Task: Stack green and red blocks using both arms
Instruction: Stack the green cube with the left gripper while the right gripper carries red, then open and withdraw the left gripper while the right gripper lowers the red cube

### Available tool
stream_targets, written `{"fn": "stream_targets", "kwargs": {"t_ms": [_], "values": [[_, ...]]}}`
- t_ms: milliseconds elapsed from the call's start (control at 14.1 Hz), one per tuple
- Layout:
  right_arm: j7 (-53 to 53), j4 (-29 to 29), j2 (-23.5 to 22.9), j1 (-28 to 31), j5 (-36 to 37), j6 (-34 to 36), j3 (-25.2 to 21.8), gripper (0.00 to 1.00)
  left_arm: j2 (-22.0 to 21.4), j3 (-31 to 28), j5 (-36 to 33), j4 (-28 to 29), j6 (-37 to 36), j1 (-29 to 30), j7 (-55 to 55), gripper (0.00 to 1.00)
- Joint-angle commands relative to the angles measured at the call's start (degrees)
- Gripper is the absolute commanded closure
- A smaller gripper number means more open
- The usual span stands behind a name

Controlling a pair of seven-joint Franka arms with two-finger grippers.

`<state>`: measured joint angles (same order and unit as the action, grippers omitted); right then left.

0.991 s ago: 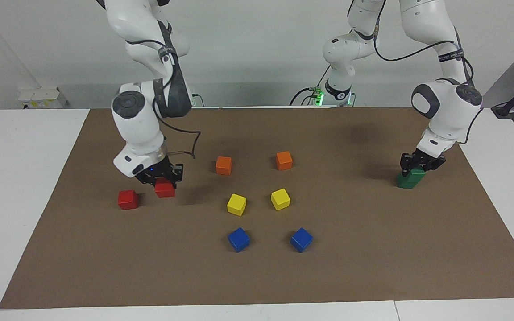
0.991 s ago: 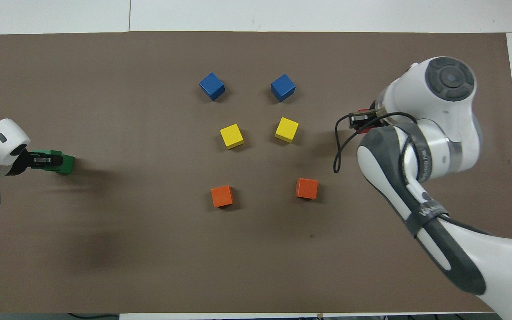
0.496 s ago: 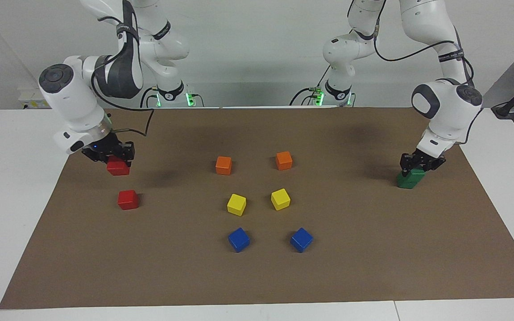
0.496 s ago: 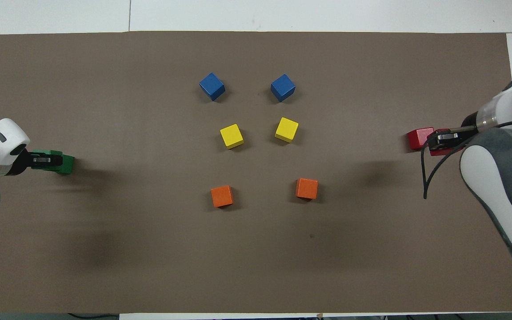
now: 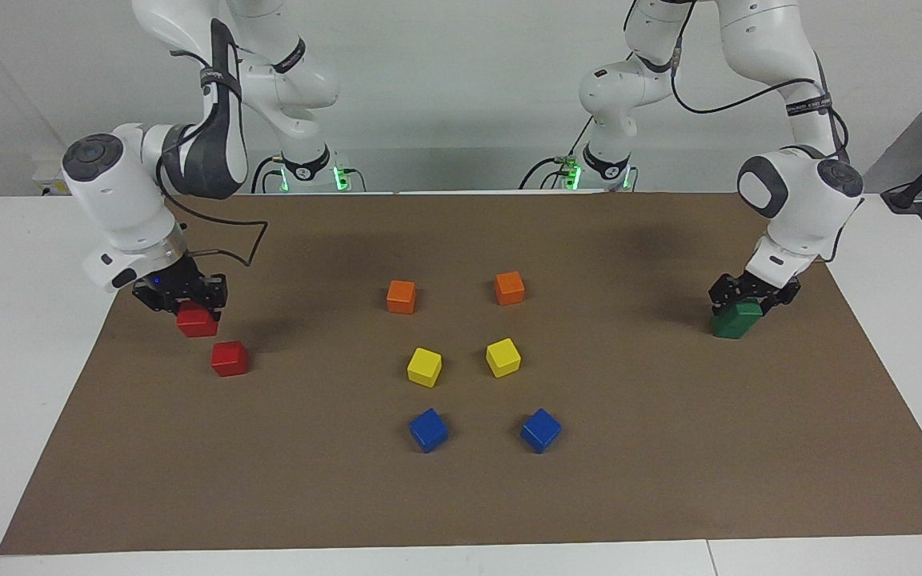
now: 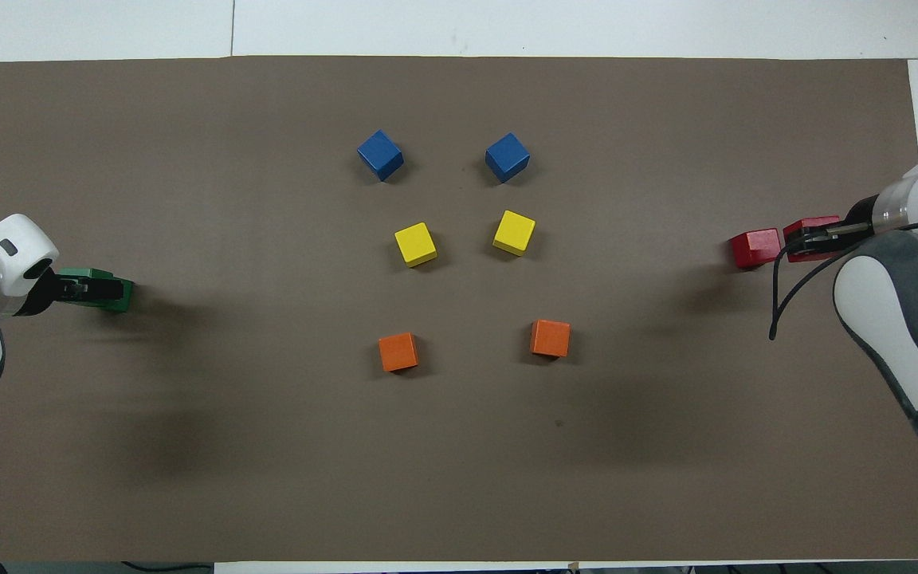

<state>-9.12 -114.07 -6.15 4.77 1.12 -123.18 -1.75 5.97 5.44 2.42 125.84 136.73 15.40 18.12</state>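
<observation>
Your right tool point(image 5: 182, 302) pinches a red block point(image 5: 196, 322) over the mat point(image 5: 461, 496), just beside the second red block point(image 5: 229, 358). Your left tool point(image 5: 751, 293), spread, sits on the green stack point(image 5: 735, 320).

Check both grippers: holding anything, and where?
Right gripper clamps a red block by its top. Left gripper sits at the green block's top; whether it grips cannot be told.

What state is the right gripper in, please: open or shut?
Shut: the right gripper clamps a red block over the brown mat.
</observation>
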Motion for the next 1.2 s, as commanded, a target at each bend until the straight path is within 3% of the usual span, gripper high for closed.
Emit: {"fn": "stream_targets", "kwargs": {"t_ms": [0, 425, 920, 1133], "values": [[0.69, -2.02, -1.05, 0.24, -0.15, -4.68, 0.34, 1.00, 0.45, 0.18, 0.92, -5.06, -6.89, 0.59, 0.78, 0.00], [0.51, -4.23, -2.81, 0.16, -0.15, -10.15, 0.34, 1.00, -1.05, 0.18, 0.74, -15.17, -19.64, 0.50, 1.12, 0.00], [-1.69, -4.93, -2.73, -1.34, -0.15, -10.24, 0.43, 1.00, -6.58, 0.71, 0.39, -16.06, -22.29, -0.55, 0.25, 0.00], [-3.09, -5.63, -2.99, -0.99, -0.15, -12.69, 0.43, 1.00, -7.99, 1.59, 0.39, -19.12, -26.93, -1.69, -8.60, 0.00]]}}
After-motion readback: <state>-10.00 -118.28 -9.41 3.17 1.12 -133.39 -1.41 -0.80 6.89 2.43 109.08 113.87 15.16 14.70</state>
